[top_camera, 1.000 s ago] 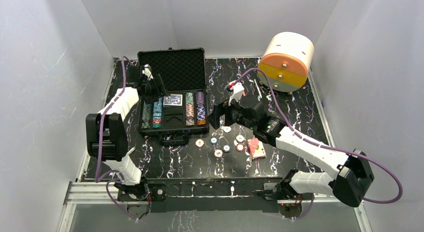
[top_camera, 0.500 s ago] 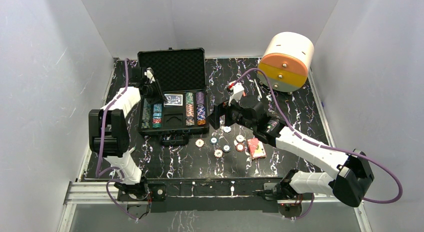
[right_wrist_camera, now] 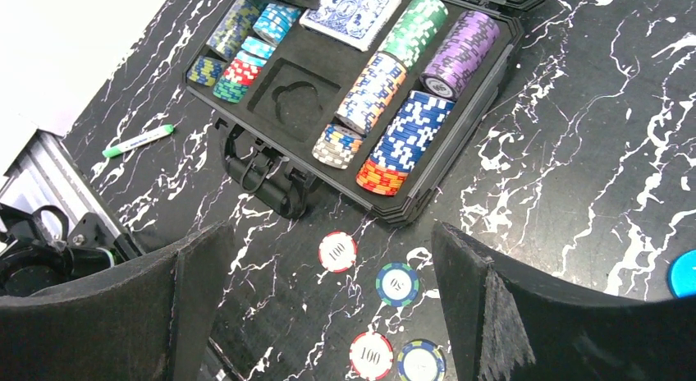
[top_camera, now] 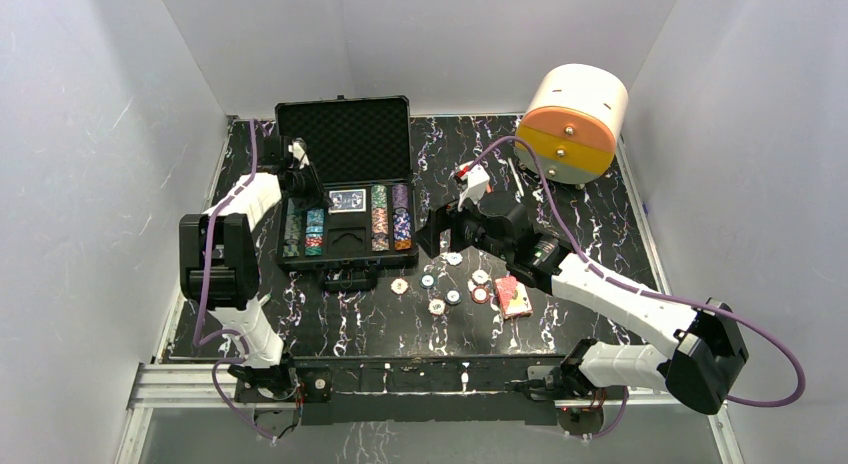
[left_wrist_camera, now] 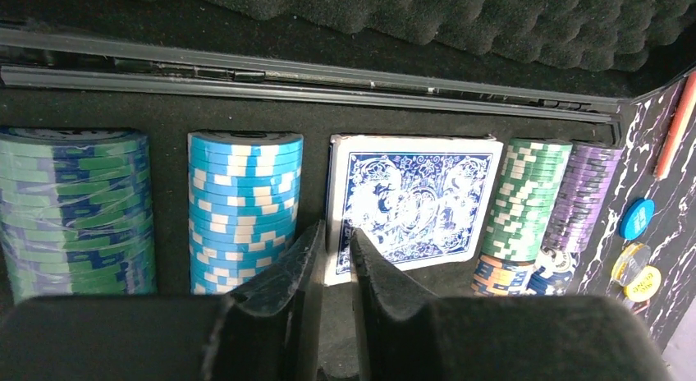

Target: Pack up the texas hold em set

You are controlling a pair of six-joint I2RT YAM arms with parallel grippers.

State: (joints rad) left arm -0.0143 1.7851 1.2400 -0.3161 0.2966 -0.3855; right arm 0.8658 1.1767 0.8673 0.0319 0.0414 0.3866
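Note:
The black case (top_camera: 345,134) lies open at the back left, foam lid up. It holds rows of striped chips (top_camera: 379,219) and a blue card deck (top_camera: 346,199). My left gripper (top_camera: 322,192) hovers over the case's left half. In the left wrist view its fingers (left_wrist_camera: 336,231) stand almost together with nothing between them, and the blue deck (left_wrist_camera: 414,196) lies just beyond the tips. My right gripper (right_wrist_camera: 332,229) is wide open above loose chips (right_wrist_camera: 337,251) on the table. A red card deck (top_camera: 513,296) lies to their right. Dealer buttons (left_wrist_camera: 637,218) sit right of the case.
A big white-and-orange cylinder (top_camera: 575,119) stands at the back right. A green-capped pen (right_wrist_camera: 138,140) lies left of the case's handle, and an orange pen (left_wrist_camera: 677,122) lies right of the case. White walls close in on the table on three sides.
My left gripper's jaws have closed from well apart to almost together, and the arm has stayed about where it was over the case. The right arm has not moved.

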